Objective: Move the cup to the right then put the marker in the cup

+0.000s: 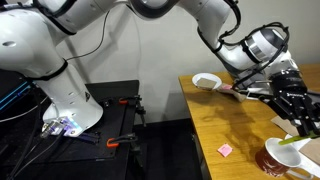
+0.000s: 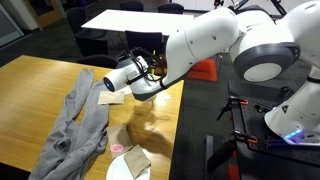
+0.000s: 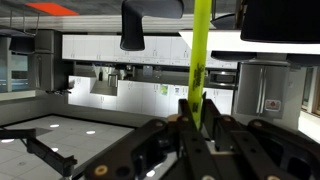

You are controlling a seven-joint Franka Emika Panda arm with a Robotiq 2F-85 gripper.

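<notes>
The cup [image 1: 272, 158], a dark red mug with a white inside, stands near the table's front right edge in an exterior view. My gripper [image 1: 301, 122] hangs just above and beside it, shut on the marker [image 1: 290, 142], a thin yellow-green stick that slants down toward the cup's mouth. In the wrist view the marker [image 3: 200, 60] sticks out from between the closed fingers [image 3: 192, 112]. The cup does not show in the wrist view or in the exterior view with the cloth.
A shallow white bowl [image 1: 206, 80] sits at the table's far corner and a small pink square [image 1: 226, 149] lies left of the cup. A grey cloth [image 2: 80, 120] lies on the wooden table [image 2: 30, 90], with a white plate [image 2: 118, 168] near its edge.
</notes>
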